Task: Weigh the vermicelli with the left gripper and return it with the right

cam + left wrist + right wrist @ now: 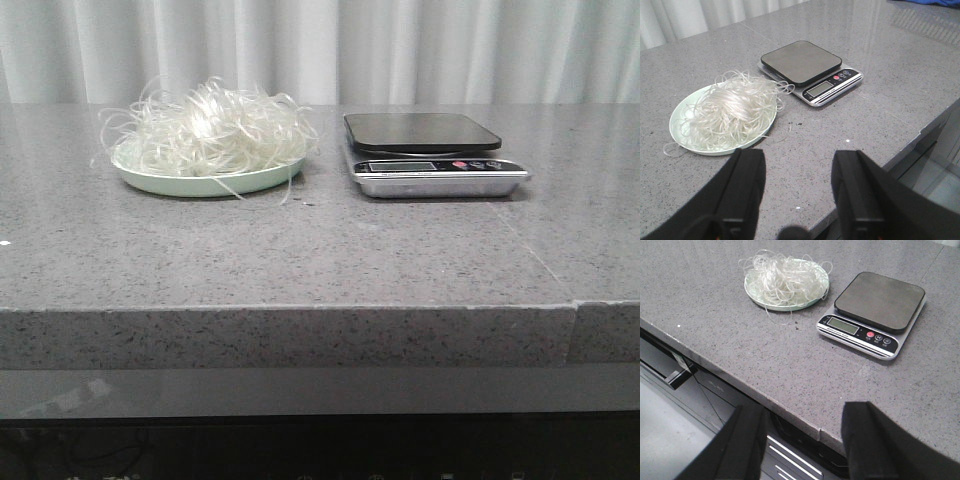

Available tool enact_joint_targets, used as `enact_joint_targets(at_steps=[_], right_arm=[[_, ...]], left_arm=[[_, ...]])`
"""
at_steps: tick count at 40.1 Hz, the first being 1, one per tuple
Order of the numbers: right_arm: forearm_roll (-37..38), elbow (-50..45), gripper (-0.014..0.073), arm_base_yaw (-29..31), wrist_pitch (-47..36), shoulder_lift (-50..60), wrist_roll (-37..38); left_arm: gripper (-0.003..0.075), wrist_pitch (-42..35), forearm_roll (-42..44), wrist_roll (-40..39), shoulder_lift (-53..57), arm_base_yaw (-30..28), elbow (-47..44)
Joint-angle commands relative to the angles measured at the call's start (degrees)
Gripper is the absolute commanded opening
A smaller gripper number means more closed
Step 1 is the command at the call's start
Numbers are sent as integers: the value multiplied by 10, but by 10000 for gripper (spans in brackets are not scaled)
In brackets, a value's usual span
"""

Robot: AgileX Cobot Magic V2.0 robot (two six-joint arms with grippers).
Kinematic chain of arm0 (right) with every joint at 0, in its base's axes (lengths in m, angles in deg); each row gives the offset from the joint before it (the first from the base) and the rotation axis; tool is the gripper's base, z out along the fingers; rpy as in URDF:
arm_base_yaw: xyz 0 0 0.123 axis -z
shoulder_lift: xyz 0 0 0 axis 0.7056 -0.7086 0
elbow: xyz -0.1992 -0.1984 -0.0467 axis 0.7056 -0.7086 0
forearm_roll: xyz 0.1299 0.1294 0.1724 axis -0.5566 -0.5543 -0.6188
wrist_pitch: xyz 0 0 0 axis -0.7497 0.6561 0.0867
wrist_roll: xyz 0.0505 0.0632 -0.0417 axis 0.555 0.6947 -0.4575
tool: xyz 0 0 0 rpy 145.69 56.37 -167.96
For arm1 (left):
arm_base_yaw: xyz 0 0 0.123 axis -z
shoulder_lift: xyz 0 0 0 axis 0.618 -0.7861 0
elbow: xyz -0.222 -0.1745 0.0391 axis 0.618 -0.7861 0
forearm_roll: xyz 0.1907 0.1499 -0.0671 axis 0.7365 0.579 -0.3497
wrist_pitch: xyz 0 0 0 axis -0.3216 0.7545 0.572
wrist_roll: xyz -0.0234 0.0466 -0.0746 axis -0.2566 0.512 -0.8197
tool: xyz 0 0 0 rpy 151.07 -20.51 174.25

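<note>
The grey speckled counter [300, 250] carries a digital scale [432, 152] on the right and, just beside it to the left, a pale green plate [205, 182]. The vermicelli [210, 128] is heaped on that plate, stray loops spilling over its rim. The left hand [799, 190] and right hand [802, 440] are both spread wide, holding nothing.

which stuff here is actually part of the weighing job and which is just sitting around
Part of the job:
vermicelli, heaped on the green plate
scale, platform bare
left pincer, open, holding nothing
right pincer, open, holding nothing

Just there:
grey table
pale curtain behind it
</note>
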Motion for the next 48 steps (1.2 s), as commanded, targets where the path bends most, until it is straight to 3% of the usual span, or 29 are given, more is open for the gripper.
enact_joint_targets(at_steps=[1, 16, 48], right_arm=[[9, 13, 461, 3, -29, -3, -2], [9, 13, 163, 3, -29, -3, -2], [9, 13, 164, 3, -32, -3, -2]], left_arm=[[390, -44, -2, -3, 0, 3, 14], [150, -44, -2, -3, 0, 3, 14], [155, -44, -2, -3, 4, -3, 7]])
